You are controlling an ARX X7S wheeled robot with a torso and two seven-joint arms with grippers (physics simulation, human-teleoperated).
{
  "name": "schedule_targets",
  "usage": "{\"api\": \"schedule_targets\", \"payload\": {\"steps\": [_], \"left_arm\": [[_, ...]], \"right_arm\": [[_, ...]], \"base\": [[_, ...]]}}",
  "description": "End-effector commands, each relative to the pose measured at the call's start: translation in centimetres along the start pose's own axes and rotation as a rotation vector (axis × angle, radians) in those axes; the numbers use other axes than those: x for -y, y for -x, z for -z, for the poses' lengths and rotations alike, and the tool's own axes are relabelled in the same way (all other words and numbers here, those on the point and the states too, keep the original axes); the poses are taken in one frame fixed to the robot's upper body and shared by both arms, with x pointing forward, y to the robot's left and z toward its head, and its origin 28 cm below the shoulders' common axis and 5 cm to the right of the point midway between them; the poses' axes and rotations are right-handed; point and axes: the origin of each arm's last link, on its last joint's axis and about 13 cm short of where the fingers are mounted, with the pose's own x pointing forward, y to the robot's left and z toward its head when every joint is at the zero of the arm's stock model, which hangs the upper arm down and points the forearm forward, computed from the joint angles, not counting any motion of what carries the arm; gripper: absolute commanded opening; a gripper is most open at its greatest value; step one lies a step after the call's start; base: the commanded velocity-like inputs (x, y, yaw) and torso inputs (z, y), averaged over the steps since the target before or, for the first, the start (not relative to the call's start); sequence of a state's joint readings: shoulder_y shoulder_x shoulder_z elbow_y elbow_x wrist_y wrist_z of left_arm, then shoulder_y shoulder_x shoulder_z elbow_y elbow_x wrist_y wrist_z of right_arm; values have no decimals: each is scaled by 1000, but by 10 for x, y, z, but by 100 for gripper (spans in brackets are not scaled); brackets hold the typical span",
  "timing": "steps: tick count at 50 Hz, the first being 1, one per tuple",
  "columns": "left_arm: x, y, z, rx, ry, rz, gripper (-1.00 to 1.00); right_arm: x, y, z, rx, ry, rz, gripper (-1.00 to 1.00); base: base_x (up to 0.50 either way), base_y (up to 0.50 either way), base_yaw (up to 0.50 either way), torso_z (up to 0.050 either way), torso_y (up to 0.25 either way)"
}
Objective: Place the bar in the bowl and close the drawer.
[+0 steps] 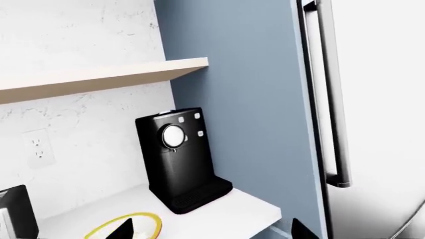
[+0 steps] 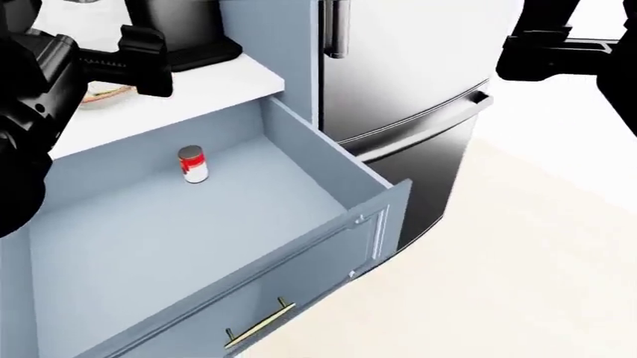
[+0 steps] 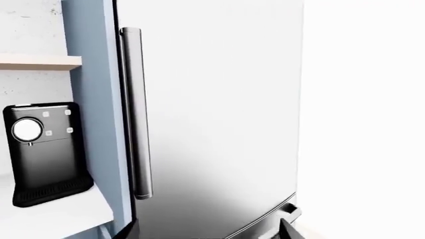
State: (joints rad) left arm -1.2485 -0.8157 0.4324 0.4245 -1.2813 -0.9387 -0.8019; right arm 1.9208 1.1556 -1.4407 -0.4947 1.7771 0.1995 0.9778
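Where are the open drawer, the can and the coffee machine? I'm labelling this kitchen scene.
drawer (image 2: pixel 149 224): head view, on its bare floor.
can (image 2: pixel 193 164): head view, on its red-and-white side.
coffee machine (image 1: pixel 182 159): left wrist view, on its black front.

No text, label or number here is legible.

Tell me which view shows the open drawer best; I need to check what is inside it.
The head view: the drawer stands pulled out, its floor, front and brass handle visible, with only a red-and-white can seen inside. Neither wrist view shows the drawer; they face the coffee machine and the fridge.
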Motion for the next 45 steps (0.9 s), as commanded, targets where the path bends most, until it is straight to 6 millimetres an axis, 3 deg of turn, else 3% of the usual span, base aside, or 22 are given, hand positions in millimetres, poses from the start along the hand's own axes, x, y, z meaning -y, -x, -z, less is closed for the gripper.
{"api": "schedule_targets", "payload": {"steps": [1, 45], "left_arm": [[0, 1, -1, 1, -1, 3, 100], [3, 0, -4, 5, -5, 12, 100]], "right_arm": [[0, 1, 1, 1, -7, 8, 100], [-3, 1, 2, 1, -23, -10, 100]], "base": [[-60, 44, -500, 0, 0], [-54, 52, -500, 0, 0]]}}
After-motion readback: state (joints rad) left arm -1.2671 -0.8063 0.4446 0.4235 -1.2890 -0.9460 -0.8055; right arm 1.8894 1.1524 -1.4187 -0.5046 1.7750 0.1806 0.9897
